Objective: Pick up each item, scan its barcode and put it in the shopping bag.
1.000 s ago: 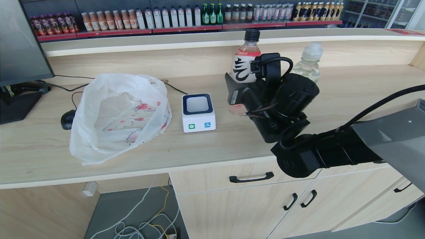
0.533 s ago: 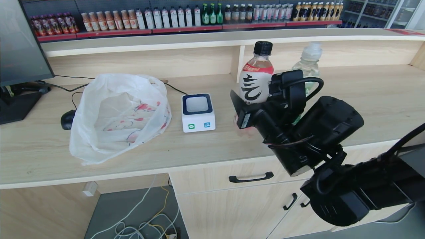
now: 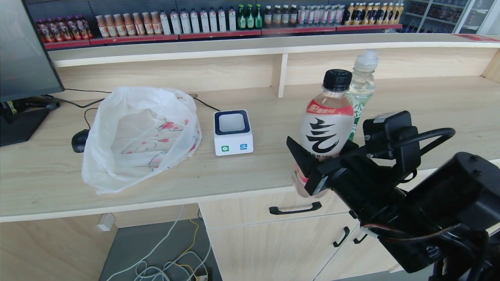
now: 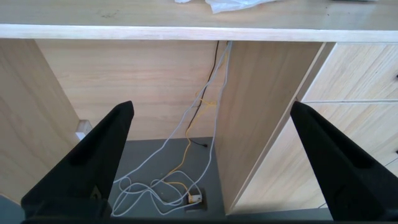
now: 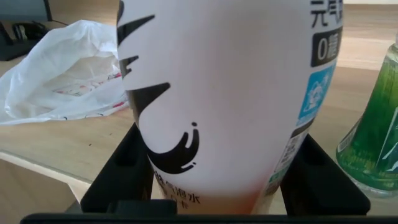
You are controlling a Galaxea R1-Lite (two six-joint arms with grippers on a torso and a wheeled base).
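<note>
Right gripper [image 3: 322, 166]: clamped on the black-cap bottle [image 3: 326, 125], one finger on either side of its lower body. Bottle is upright, cap at 12, white label with a black brushmark facing the head camera. It sits at 4 o'clock from the scanner [image 3: 233, 132], well apart from it. Its base shows over the front edge of the counter [image 3: 250, 173], above the drawer handle [image 3: 295, 210].

Clear bottle with green label [image 3: 361, 84] stands on the counter just behind the held one, at its 1 o'clock. Can't tell if they touch.

Shopping bag [image 3: 136, 136]: white plastic, mouth open, slumped on the counter at 9 o'clock from the scanner, just beside it. Black mouse [image 3: 79, 141] is at 9 o'clock from the bag, right against its edge. Monitor [image 3: 23, 47] is at 10 o'clock from the bag.

Left gripper [image 4: 211, 109]: fingers spread wide, nothing between them. It is about level with the counter top, in front of its edge, facing the open recess with loose cables [image 4: 158, 186] on the floor.
</note>
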